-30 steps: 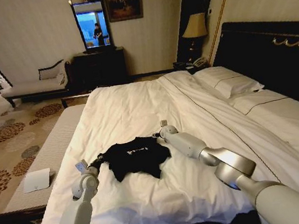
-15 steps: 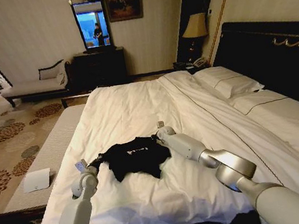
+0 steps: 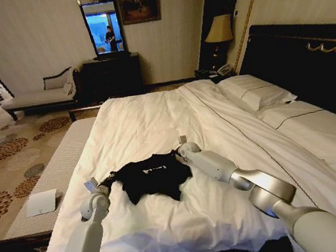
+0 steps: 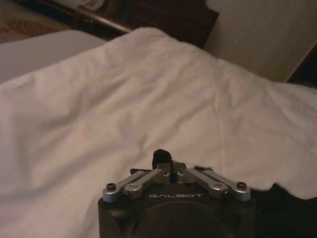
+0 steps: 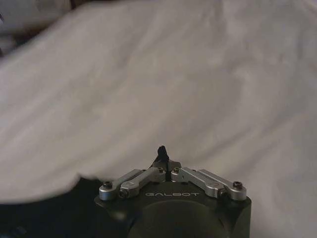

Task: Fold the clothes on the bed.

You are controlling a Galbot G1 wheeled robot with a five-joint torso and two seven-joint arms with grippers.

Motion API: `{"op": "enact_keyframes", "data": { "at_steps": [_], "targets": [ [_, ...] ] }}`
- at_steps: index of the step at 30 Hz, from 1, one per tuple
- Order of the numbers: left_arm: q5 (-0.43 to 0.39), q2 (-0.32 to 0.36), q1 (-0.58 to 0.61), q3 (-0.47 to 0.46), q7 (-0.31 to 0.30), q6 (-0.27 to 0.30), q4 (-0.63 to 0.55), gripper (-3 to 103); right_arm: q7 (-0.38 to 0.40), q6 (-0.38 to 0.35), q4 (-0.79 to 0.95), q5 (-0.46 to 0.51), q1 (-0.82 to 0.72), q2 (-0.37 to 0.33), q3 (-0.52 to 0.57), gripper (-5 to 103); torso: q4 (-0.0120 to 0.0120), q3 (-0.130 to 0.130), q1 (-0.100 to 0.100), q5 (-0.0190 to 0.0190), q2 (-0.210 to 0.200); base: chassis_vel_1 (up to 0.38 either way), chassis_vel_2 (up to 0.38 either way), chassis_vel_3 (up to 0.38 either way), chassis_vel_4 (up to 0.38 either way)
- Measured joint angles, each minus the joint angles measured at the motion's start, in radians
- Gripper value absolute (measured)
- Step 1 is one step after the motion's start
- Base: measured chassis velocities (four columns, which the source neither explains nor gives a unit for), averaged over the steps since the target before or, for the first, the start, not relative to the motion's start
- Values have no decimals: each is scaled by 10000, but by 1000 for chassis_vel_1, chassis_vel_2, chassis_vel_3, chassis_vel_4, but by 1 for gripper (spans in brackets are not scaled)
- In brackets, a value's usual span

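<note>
The bed (image 3: 155,128) is huge, white duvet all over, and the clothes (image 3: 152,175), one black T-shirt with white lettering, sit bunched near its foot edge, toward the left side. From the head view you get both arms reaching to the shirt's two ends. The wrist views add the close stuff: the left hand (image 4: 163,161) is pinched tight on a bit of black fabric, and the right hand (image 5: 161,154) is clamped on a black scrap too.
</note>
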Motion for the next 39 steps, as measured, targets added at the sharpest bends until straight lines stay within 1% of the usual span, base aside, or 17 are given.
{"op": "enact_keyframes", "data": {
  "at_steps": [1, 5, 6, 8, 10, 13, 20, 21, 24, 25, 28, 30, 31, 34, 35, 38, 39],
  "targets": [
    [0, 0, 0, 0, 0, 0, 0, 1, 0, 0, 0, 0, 0, 0, 0, 0, 0, 0, 0, 0, 0, 0, 0, 0, 0],
    [-387, 271, -783, 292, -41, -163, 129, 1, -117, 1410, 1904, 355, -526, -1267, 611, 0, 4, 1, 0, 0, -1, 0, 0, 0, 0],
    [-387, 271, -783, 292, -41, -163, 129, 1, -117, 1410, 1904, 355, -526, -1267, 611, 0, 4, 1, 0, 0, -1, 0, 0, 0, 0],
    [-805, 432, -1621, 496, -141, -233, 187, 1, -377, 2193, 3341, 580, -1004, -2286, 1174, 0, -8, 0, 0, 0, 0, 0, 0, 0, 0],
    [-984, 490, -1973, 571, -208, -260, 207, 1, -461, 2399, 3833, 689, -1184, -2597, 1412, 0, -13, 0, 0, 2, 0, 0, 0, 0, 0],
    [-1803, 727, -3459, 845, -457, -337, 194, 1, -645, 3119, 5693, 1073, -1682, -3590, 2467, 0, -11, 0, 0, 7, 0, 0, 0, 0, 0],
    [-3300, 1234, -5852, 1200, -871, -124, -818, 1, -450, 3468, 8480, 2315, -427, -5210, 3874, 0, 3, 0, 1, -1, 0, 0, 0, 0, 0],
    [-3300, 1234, -5852, 1200, -871, -124, -818, 1, -450, 3468, 8480, 2315, -427, -5210, 3874, 0, 3, 0, 1, -1, 0, 0, 0, 0, 0],
    [-4177, 1706, -6978, 1324, -1136, 105, -1679, 1, -18, 3441, 9657, 3198, 249, -6365, 4490, 0, -3, -1, 1, 1, 0, 0, 0, 0, 0],
    [-4177, 1706, -6978, 1324, -1136, 105, -1679, 1, -18, 3441, 9657, 3198, 249, -6365, 4490, 0, -3, -1, 1, 1, 0, 0, 0, 0, 0],
    [-4833, 2297, -7406, 1264, -1362, 198, -2444, 1, 197, 3325, 10889, 3618, 29, -7459, 5519, 0, -5, -2, -1, 4, 1, 0, 0, 0, 0],
    [-5496, 3075, -7319, 994, -1551, 218, -3257, 1, 210, 3288, 12089, 3629, -1058, -8397, 6745, 0, -7, -3, -3, 1, 2, 0, 0, 0, 0],
    [-5496, 3075, -7319, 994, -1551, 218, -3257, 1, 210, 3288, 12089, 3629, -1058, -8397, 6745, 0, -7, -3, -3, 1, 2, 0, 0, 0, 0],
    [-6086, 4218, -6189, 180, -1650, 197, -4664, 1, 419, 3295, 13275, 3411, -2630, -9000, 8153, 0, -10, -4, -5, -2, 3, 0, 0, 0, 0],
    [-6086, 4218, -6189, 180, -1650, 197, -4664, 1, 419, 3295, 13275, 3411, -2630, -9000, 8153, 0, -10, -4, -5, -2, 3, 0, 0, 0, 0],
    [-6406, 5055, -4138, -1516, -1664, 183, -6449, 1, 1219, 3220, 14154, 3515, -3396, -8969, 8997, 0, 21, -4, -6, -5, 3, 0, 0, 0, 0],
    [-6682, 5174, -3540, -2122, -1814, 184, -6994, 1, 1441, 3122, 14493, 3520, -3938, -8933, 9648, 0, 10, -3, -5, -6, 2, 0, 0, 0, 0]
  ]
}}
